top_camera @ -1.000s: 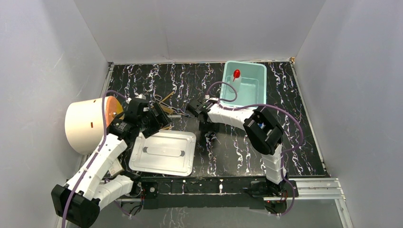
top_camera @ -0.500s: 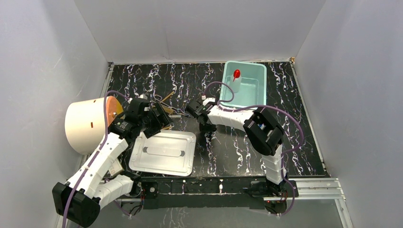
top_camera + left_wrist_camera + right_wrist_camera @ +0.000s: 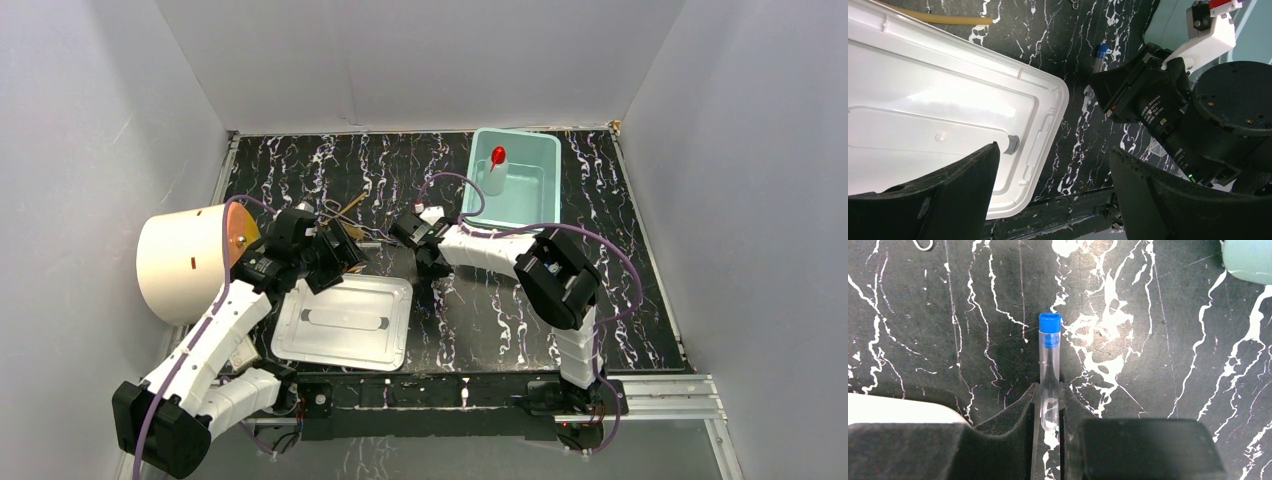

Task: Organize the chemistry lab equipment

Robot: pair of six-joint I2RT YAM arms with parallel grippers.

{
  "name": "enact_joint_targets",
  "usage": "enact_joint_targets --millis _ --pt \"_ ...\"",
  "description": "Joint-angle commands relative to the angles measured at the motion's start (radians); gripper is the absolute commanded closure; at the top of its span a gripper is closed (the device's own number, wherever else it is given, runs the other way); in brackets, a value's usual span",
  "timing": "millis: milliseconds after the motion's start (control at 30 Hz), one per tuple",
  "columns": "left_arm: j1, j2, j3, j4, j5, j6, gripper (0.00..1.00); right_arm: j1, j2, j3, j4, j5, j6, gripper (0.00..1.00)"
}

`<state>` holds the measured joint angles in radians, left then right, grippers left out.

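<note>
Right end effector (image 3: pixel 1050 390) has narrowed onto the tube (image 3: pixel 1049 360), clasping its lower end; blue cap (image 3: pixel 1049 321) projects ahead. Left end effector (image 3: pixel 1053 150) stands released.

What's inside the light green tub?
A small white squeeze bottle with a red cap sits inside the tub, at the far left. A purple cable covers the near left corner, hiding that bit.

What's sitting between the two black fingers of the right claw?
A tiny blue-capped clear tube, its bottom end between the right gripper's fingers, shown in the right wrist view.
</note>
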<state>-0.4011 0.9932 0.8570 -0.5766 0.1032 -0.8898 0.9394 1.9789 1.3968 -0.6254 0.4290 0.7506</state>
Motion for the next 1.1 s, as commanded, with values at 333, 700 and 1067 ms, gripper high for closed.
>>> enact_joint_targets --millis 333,700,1067 --pt "0.005 -0.046 -0.072 0.109 0.189 -0.037 0.23 0.004 -0.249 0.004 0.139 -0.136 -0.02 0.81" --pt "-0.006 0.039 -0.092 0.448 0.384 -0.123 0.38 -0.009 -0.357 0.024 0.199 -0.296 0.168 0.79" --pt "-0.019 -0.025 -0.144 0.475 0.327 -0.123 0.64 -0.051 -0.403 -0.029 0.251 -0.374 0.279 0.79"
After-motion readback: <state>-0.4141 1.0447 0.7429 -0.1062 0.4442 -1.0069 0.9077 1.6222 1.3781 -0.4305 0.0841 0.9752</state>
